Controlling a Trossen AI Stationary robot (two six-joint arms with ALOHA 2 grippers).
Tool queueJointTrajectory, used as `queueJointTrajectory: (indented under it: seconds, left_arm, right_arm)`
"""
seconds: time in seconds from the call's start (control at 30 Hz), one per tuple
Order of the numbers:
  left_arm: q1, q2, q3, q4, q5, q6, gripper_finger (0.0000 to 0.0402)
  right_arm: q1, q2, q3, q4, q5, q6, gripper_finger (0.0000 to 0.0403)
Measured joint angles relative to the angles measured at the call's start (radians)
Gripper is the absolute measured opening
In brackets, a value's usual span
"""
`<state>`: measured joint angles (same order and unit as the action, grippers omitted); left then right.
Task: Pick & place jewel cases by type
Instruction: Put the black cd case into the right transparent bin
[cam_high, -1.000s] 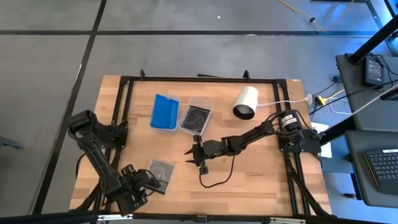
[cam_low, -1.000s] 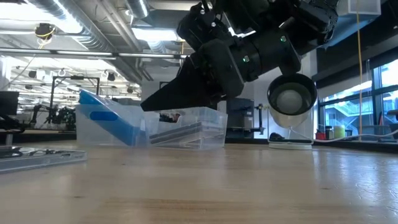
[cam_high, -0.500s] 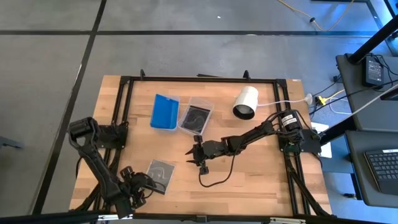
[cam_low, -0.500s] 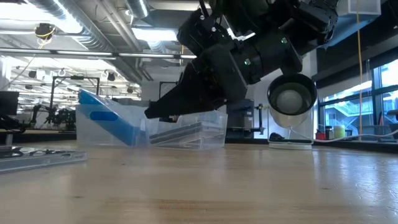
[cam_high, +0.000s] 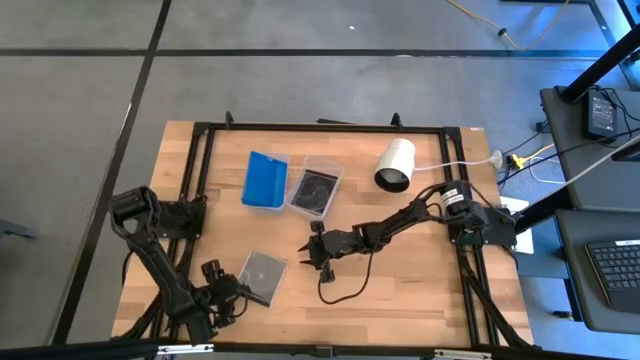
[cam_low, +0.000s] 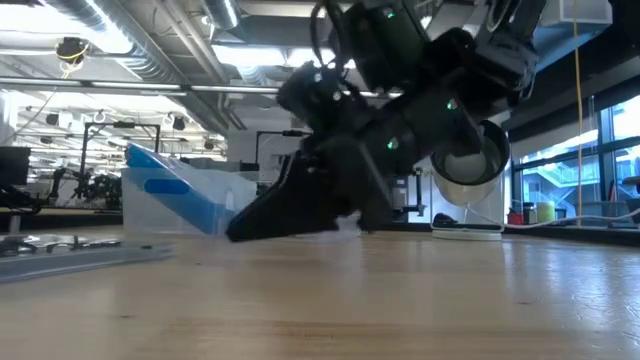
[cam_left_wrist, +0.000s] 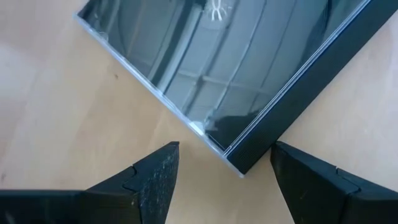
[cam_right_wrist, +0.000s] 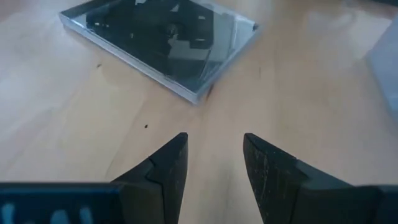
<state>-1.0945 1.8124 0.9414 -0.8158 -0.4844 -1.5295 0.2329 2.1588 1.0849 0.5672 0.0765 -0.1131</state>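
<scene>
One dark grey jewel case (cam_high: 262, 276) lies flat on the table near its near-left part, and also shows as the dark case (cam_right_wrist: 161, 43) in the right wrist view. My left gripper (cam_high: 224, 291) is open beside it, its fingers standing either side of the case's corner (cam_left_wrist: 239, 167). My right gripper (cam_high: 314, 252) is open and low over the table, pointing at the case from its right with bare wood between. Blue cases (cam_high: 265, 180) lean in one clear tub. Dark cases (cam_high: 315, 190) lie in the tub next to it. My left gripper straddles one corner (cam_left_wrist: 231, 155) of the dark case, which lies flat on the table. One fingertip (cam_left_wrist: 280, 152) stands right at the case's dark spine edge; I cannot tell whether it touches.
A white cylinder (cam_high: 394, 165) lies toward the far right. A black cable (cam_high: 345, 290) loops on the wood under the right arm. The black frame rail (cam_high: 320, 127) runs round the table. The two tubs stand side by side at the far middle.
My right gripper has dropped toward the table, staying open. My left gripper has moved toward the case. The case has slid slightly toward the table's right and turned a bit, still flat.
</scene>
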Motion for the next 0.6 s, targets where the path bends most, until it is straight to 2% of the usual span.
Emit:
queueJointTrajectory:
  seconds: [0.17, 0.4, 0.53, 0.6]
  left_arm:
    - [0.009, 0.003, -0.003, -0.003, -0.035, 0.007, 0.0248]
    - [0.018, 0.003, -0.004, 0.002, -0.057, 0.006, 0.0221]
    - [0.028, 0.003, -0.004, 0.009, -0.072, 0.008, 0.0203]
    - [0.039, 0.003, -0.004, 0.016, -0.073, 0.021, 0.0195]
  right_arm:
    - [0.000, 0.059, 0.081, -0.012, -0.002, 0.003, 0.0159]
    - [-0.002, 0.110, 0.219, -0.204, -0.007, 0.006, 0.0159]
    - [-0.014, 0.118, 0.258, -0.277, -0.116, 0.011, 0.0159]
    - [-0.018, 0.118, 0.266, -0.303, -0.126, 0.022, 0.0159]
